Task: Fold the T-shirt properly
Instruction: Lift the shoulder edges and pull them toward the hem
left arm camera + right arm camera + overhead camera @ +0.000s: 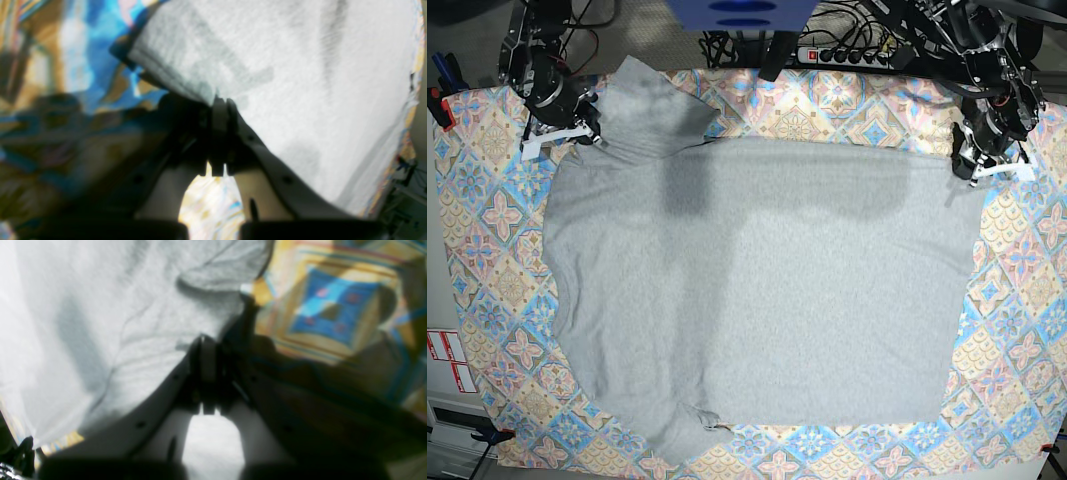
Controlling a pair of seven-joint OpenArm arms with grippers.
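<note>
While both arms sit at the far corners, the T-shirt lies spread across the patterned tablecloth, plain grey side up, no lettering showing from overhead. The left gripper, on the right of the overhead view, is down at the shirt's far right corner. Its wrist camera shows the jaws pressed together on the cloth edge, so it looks clamped on the hem there. Across the table, the right gripper is at the far left, where a sleeve bunches up. Up close the jaws are drawn together right at the fabric's edge, pinching the T-shirt, I'd say, though the blur makes that less than certain.

Why hold both far corners? My read is that a matched grip on one long edge lets the pair carry it over as a straight line, giving a clean fold. The near sleeve at the bottom is crumpled and tucked, so that could drag or leave a lump if it isn't smoothed.
</note>
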